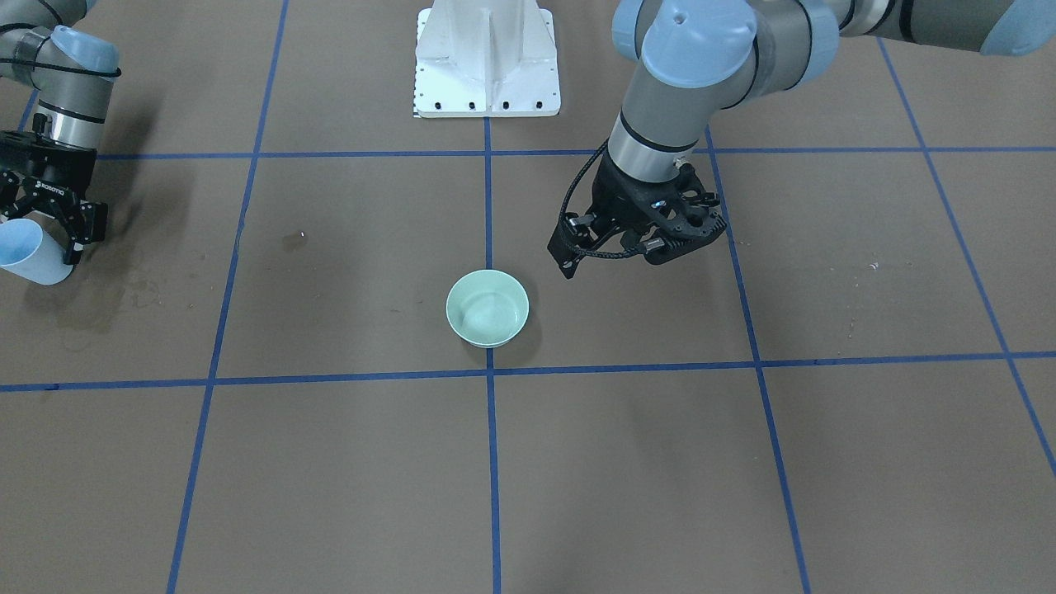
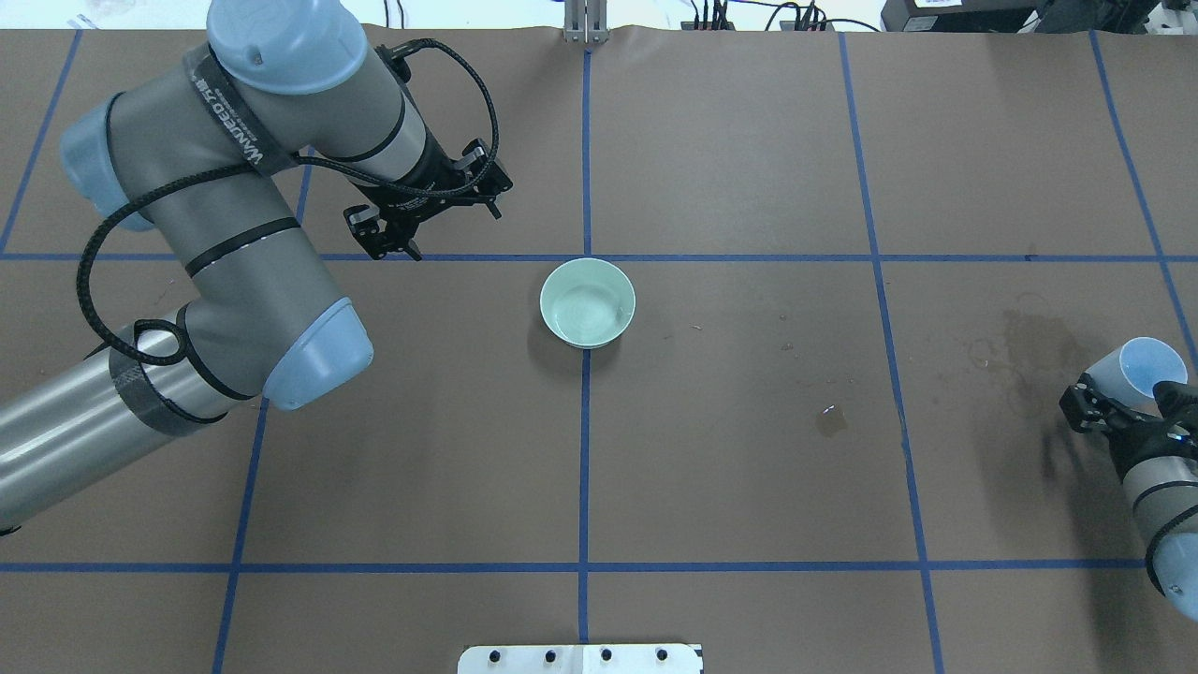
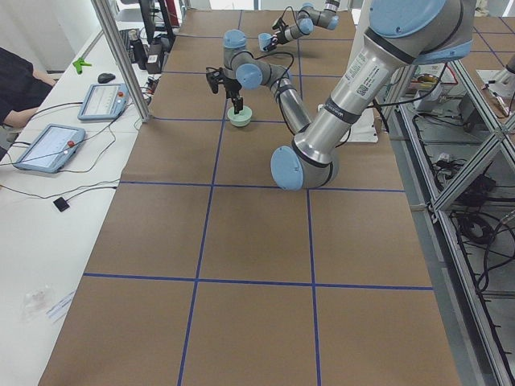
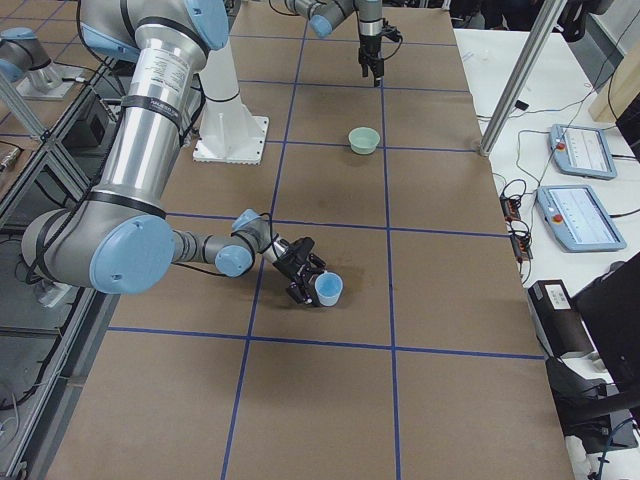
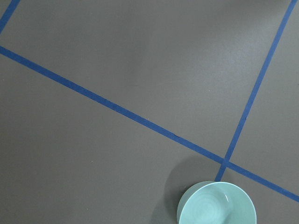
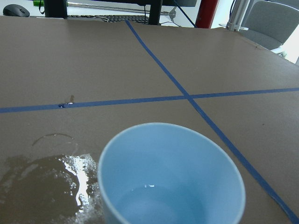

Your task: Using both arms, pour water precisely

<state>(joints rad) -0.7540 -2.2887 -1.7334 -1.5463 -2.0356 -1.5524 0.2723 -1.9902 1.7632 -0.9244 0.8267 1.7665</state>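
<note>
Since the left arm reaches in from the left edge of the surface, its left gripper (image 2: 435,211) is what you meet first: it hangs above the table just to the left of the bowl, jaws apart and holding nothing. The pale green bowl (image 2: 588,302) sits upright near the middle of the surface on a crossing of blue tape lines (image 2: 749,257), with nothing touching it. I cannot tell whether it has anything in it. To the right of it a small wet spot (image 2: 830,418) glints on the brown paper, and closer to the right edge there is a wider damp patch (image 2: 1029,346), shiny in the wrist view. At the right edge itself the right gripper (image 2: 1123,402) is wide open round the side wall of a light blue cup (image 2: 1146,367), which is low and tipped. The water (image 6: 154,200) lies as a shallow pool in the bottom of that cup. I would judge the cup to be light, thin and smooth, so a firm grip on the wall below the rim suits it, and it should be kept level. The little water will slosh easily. The bowl looks light enough to skid, so the free claw could steady its rim. Nothing stands between cup and bowl, only the wet paper.
</note>
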